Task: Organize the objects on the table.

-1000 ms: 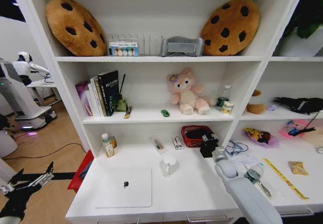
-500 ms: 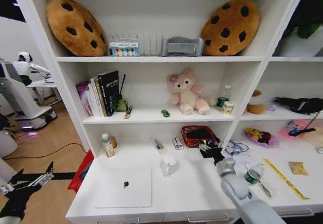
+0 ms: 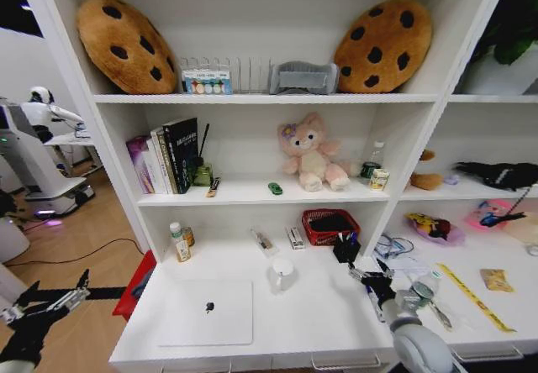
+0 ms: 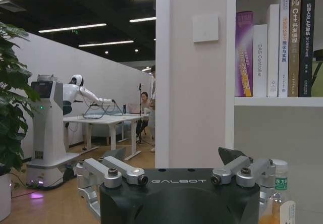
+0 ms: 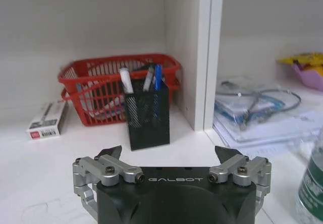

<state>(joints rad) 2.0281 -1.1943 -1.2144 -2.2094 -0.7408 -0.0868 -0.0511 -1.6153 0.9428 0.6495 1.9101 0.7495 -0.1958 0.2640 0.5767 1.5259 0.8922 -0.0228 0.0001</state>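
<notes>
The black pen cup [image 3: 345, 248] stands upright on the white table [image 3: 319, 314], touching the front of a red basket [image 3: 330, 226], with pens in it. In the right wrist view the pen cup [image 5: 147, 119] is a short way ahead of my right gripper [image 5: 168, 153], which is open and holds nothing. In the head view the right gripper [image 3: 370, 276] hovers just in front of the cup. A silver laptop [image 3: 206, 312], a white mug [image 3: 282, 274] and small bottles [image 3: 179, 241] sit further left. My left gripper [image 3: 50, 302] hangs open beside the table's left end.
A clear bottle [image 3: 424, 289], a yellow ruler [image 3: 475, 297] and cables [image 3: 391, 245] lie on the table's right part. A white box [image 3: 295, 238] and a pen [image 3: 262, 240] lie near the back wall. A shelf upright [image 5: 202, 57] rises right of the cup.
My right gripper has let go of the pen cup and drawn back toward me. The cup now stands free by the basket. The left arm has not moved.
</notes>
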